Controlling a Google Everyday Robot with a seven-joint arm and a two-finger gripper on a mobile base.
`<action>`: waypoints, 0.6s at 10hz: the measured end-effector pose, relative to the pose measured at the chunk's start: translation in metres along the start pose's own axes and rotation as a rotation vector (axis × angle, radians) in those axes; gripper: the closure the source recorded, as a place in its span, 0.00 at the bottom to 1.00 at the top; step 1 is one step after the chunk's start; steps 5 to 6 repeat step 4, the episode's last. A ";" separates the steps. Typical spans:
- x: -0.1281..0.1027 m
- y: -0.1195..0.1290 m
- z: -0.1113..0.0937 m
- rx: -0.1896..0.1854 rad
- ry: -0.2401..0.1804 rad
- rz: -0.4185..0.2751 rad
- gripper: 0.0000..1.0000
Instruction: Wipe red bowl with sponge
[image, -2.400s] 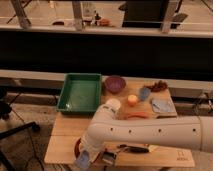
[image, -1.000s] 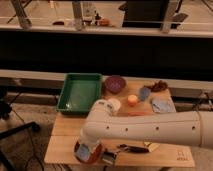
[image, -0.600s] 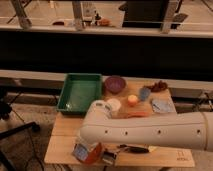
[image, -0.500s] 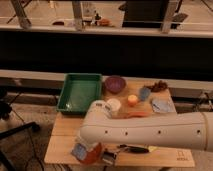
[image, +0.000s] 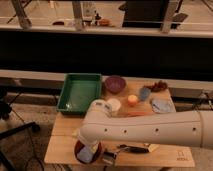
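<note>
The red bowl (image: 80, 148) stands at the front left of the wooden table (image: 62, 142). A pale blue sponge (image: 85, 155) lies inside it, against the bowl's inner surface. My gripper (image: 90, 147) is at the end of the big white arm (image: 150, 131), which reaches in from the right. The gripper is over the bowl, well above the sponge. The arm's wrist hides most of the gripper and the bowl's far rim.
A green tray (image: 79, 92) sits at the back left. Behind the arm are a purple bowl (image: 115, 84), a white cup (image: 114, 105), an orange (image: 132, 100), a blue cup (image: 145, 93), a blue cloth (image: 162, 105) and a carrot (image: 137, 114). A dark utensil (image: 132, 148) lies right of the red bowl.
The arm's end has shifted a little over the red bowl, and the gripper has opened, leaving the sponge inside the bowl. The bowl and the other things stay in place.
</note>
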 end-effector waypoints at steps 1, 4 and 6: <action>0.003 0.002 0.000 -0.004 0.000 0.014 0.20; 0.015 0.005 -0.009 0.009 -0.001 0.024 0.40; 0.015 0.005 -0.009 0.009 -0.001 0.024 0.40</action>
